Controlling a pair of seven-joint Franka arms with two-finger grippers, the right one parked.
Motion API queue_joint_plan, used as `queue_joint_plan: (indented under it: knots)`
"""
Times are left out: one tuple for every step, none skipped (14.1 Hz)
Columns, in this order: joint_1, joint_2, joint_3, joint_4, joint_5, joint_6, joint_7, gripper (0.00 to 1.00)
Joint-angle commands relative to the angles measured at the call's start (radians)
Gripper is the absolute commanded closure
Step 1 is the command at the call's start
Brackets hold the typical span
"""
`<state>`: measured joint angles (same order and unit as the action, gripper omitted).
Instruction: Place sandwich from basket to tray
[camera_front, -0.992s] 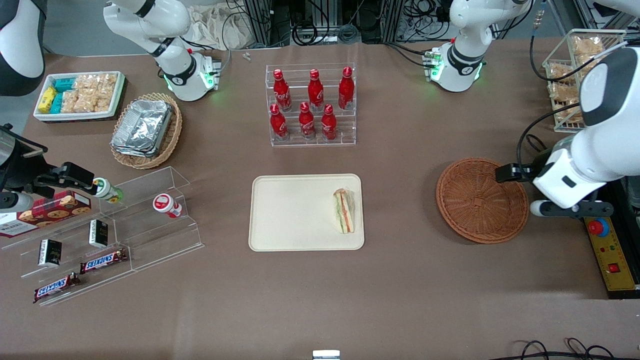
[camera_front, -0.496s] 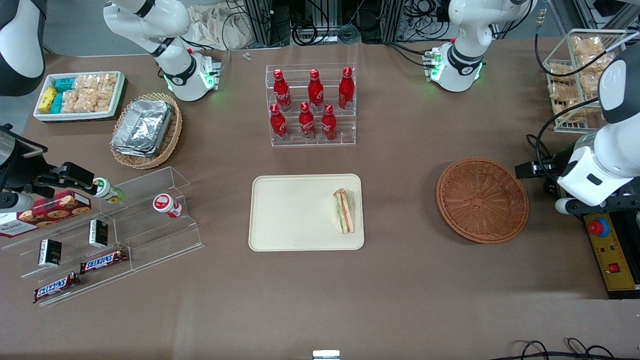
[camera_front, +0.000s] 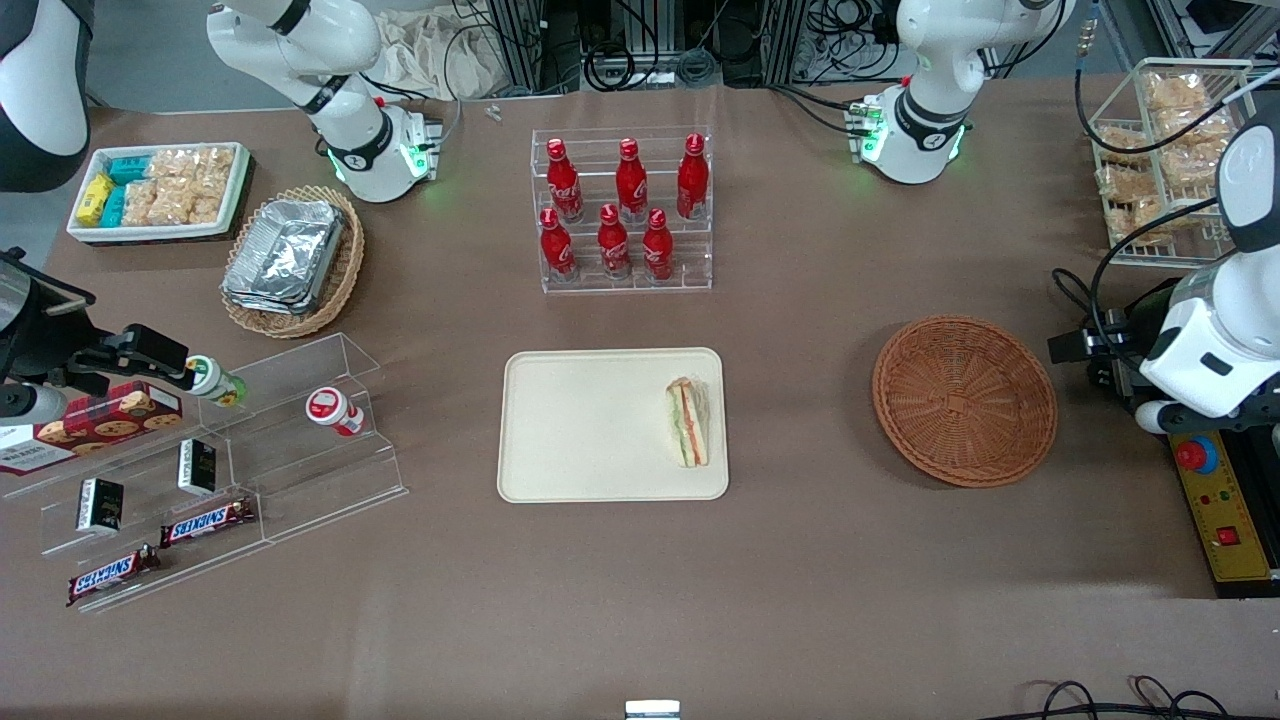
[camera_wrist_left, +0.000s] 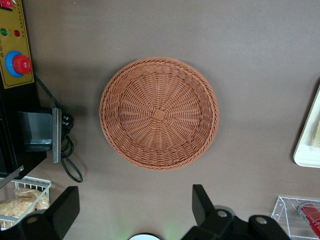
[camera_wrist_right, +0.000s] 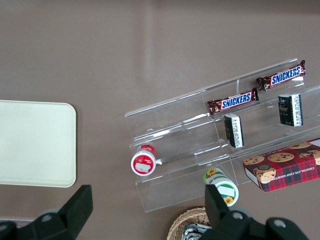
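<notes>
**Sandwich down on the tray, basket bare**

From the front, the sandwich (camera_front: 688, 422) is seen lying in the tray (camera_front: 580, 430), close against the rim nearest the basket (camera_front: 964, 400), which holds nothing. The claw (camera_front: 1075, 347) is held just beside the basket, toward the working arm's end of the counter (camera_front: 800, 560). A paler oval basket (camera_front: 340, 270) is filled with foil containers (camera_front: 283, 255); a white bin (camera_front: 150, 232) is packed with snack packets.

From the left wrist, the basket (camera_wrist_left: 159, 113) is viewed from above with its weave exposed, and a corner of the tray (camera_wrist_left: 307, 145) is caught. The claw (camera_wrist_left: 132, 212) is spread wide, nothing gripped.

From the right wrist, a bare part of the tray (camera_wrist_right: 35, 142) is shown.
</notes>
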<state>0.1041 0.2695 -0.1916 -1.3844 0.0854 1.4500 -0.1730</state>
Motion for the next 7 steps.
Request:
queue_joint_plan:
  knots:
    - [-0.052, 0.002, 0.081, 0.005, -0.036, 0.009, 0.007, 0.0]
    - [-0.06, 0.002, 0.104, 0.008, -0.056, 0.016, 0.006, 0.0]
    - [-0.073, 0.003, 0.121, 0.011, -0.058, 0.023, 0.006, 0.0]
    - [-0.08, 0.005, 0.129, 0.013, -0.058, 0.024, 0.004, 0.0]
    - [-0.072, 0.004, 0.129, 0.013, -0.061, 0.024, 0.006, 0.0]
    - [-0.069, 0.004, 0.127, 0.016, -0.061, 0.024, 0.006, 0.0]
    - [-0.066, 0.004, 0.127, 0.021, -0.072, 0.024, 0.007, 0.0]
